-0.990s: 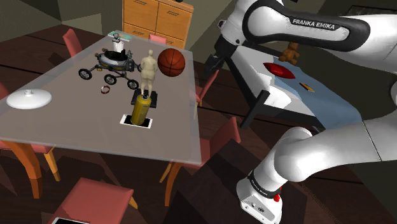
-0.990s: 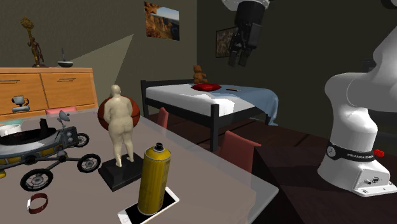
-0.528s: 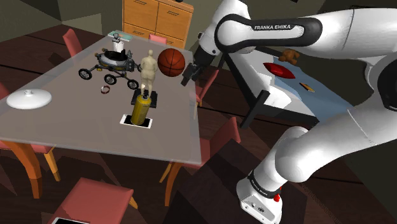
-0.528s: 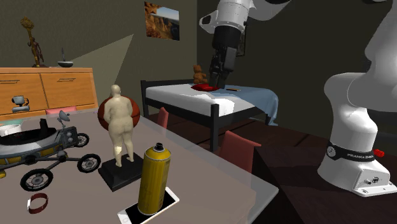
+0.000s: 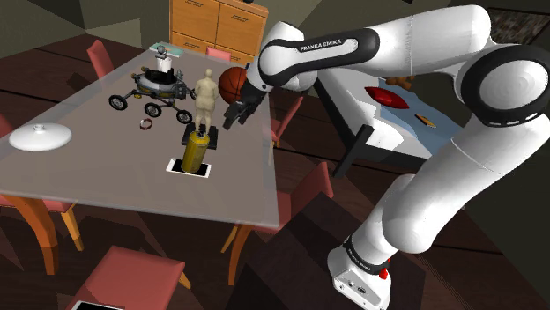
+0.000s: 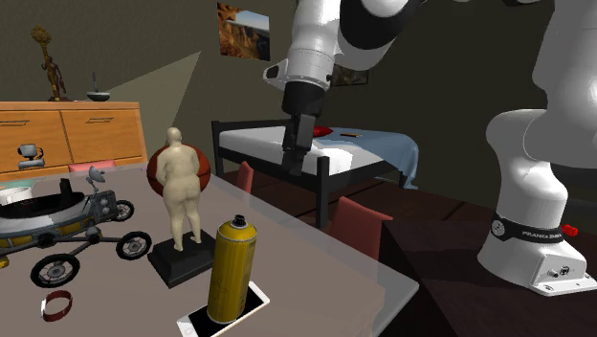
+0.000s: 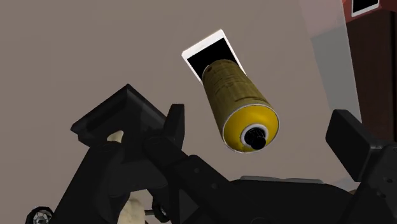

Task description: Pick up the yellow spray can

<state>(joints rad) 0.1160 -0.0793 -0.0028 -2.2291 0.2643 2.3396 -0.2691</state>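
The claw (image 5: 235, 115) hangs with its fingers apart over the table (image 5: 88, 172), at the centre of the shoulder view and just right of the statue (image 5: 205, 95). Lower left of it, the yellow can (image 5: 193, 151) stands upright on a phone (image 5: 174, 166), untouched.

The figurine (image 6: 182, 191) hides most of the basketball (image 6: 153, 172) in the second exterior view, where the left edge cuts off the rover (image 6: 53, 218). In the wrist view the spray can (image 7: 238, 108) covers much of the phone (image 7: 207, 56) beneath it.
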